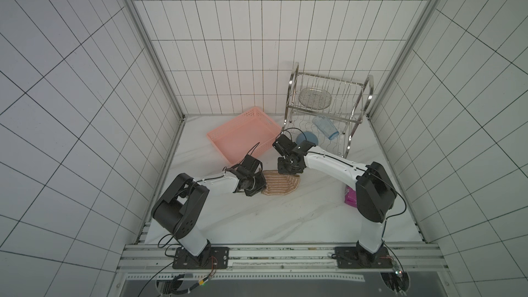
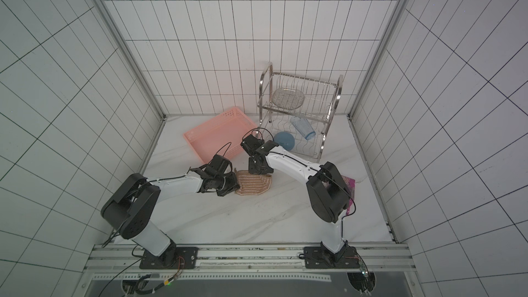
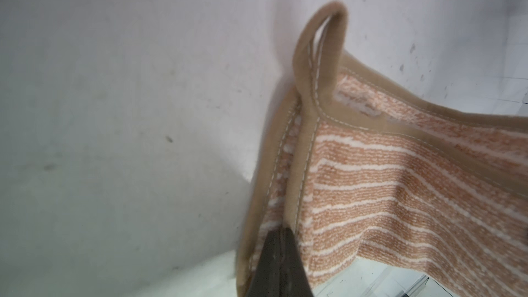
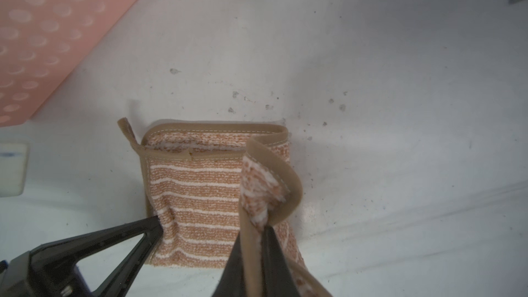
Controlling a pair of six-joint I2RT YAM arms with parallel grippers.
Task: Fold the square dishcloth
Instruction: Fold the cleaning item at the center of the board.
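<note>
Tan striped square dishcloth [image 1: 278,186] lies part-doubled on the table [image 1: 257,218], between both arms. We see the left gripper [image 1: 257,185] clamped on its loop-side edge and the right gripper [image 4: 254,241] pinching a raised bound corner. Mid-fold, we judge. Next: lay that corner flat, edges aligned, then release.

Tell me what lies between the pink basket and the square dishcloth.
Only bare white tabletop lies between the pink basket and the square dishcloth; the right wrist view shows that stretch plainly.
</note>
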